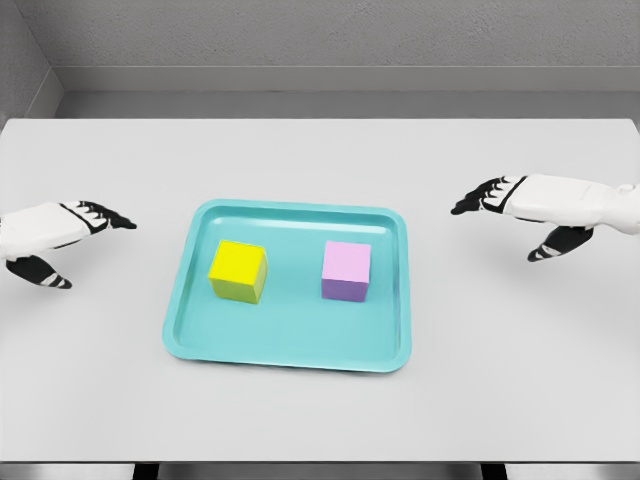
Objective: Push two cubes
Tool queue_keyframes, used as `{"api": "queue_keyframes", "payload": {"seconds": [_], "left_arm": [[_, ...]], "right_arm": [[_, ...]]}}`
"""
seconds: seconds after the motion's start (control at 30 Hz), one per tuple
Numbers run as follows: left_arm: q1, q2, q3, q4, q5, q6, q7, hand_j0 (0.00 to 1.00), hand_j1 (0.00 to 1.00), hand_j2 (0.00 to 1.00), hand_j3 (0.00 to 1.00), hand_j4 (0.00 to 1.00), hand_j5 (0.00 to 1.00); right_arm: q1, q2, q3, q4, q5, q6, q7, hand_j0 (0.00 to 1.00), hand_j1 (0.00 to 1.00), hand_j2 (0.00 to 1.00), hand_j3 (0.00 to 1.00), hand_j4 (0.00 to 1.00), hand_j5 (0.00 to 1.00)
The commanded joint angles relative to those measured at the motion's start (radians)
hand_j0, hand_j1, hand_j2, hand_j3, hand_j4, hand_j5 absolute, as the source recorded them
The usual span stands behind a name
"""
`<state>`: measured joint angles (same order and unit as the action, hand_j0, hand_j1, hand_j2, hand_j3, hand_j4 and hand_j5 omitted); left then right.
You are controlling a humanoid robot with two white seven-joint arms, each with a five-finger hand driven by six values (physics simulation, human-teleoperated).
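Yellow cube (238, 270) and pink cube (347, 270) are sitting square, apart on the teal tray (290, 352); we are holding our left hand (60, 230) and right hand (530, 205) relaxed, fingers extended, empty, outside it.

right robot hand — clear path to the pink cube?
Probably yes. The right robot hand, open, hovers outside the teal tray; only bare table and the low rim lie between it and the pink cube.
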<state>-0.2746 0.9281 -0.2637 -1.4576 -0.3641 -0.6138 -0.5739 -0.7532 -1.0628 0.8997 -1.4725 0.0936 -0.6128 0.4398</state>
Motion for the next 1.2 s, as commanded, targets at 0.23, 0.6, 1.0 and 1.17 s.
{"api": "queue_keyframes", "payload": {"seconds": [0.23,0.6,1.0,1.17], "left_arm": [[-0.002,0.084,0.026,-0.153,0.042,0.003,-0.037,0.86,0.86,0.86,0.86,0.86,0.86],[0.023,0.167,0.012,-0.305,-0.035,0.003,-0.037,0.66,0.66,0.66,0.66,0.66,0.66],[-0.009,0.074,-0.019,-0.305,-0.142,0.003,-0.037,0.68,0.68,0.68,0.68,0.68,0.68],[-0.055,0.017,-0.086,-0.305,-0.142,0.003,-0.037,0.69,0.69,0.69,0.69,0.69,0.69]], "right_arm": [[-0.015,-0.029,0.002,-0.003,-0.005,0.002,-0.009,0.61,0.61,0.61,0.61,0.61,0.61],[-0.046,0.092,0.002,-0.003,0.067,0.002,0.171,0.13,0.13,0.13,0.13,0.13,0.13],[-0.215,0.288,0.168,0.018,0.204,0.002,0.171,0.11,0.11,0.11,0.11,0.11,0.11],[-0.262,0.297,0.258,0.009,0.213,0.002,0.171,0.11,0.11,0.11,0.11,0.11,0.11]]}}
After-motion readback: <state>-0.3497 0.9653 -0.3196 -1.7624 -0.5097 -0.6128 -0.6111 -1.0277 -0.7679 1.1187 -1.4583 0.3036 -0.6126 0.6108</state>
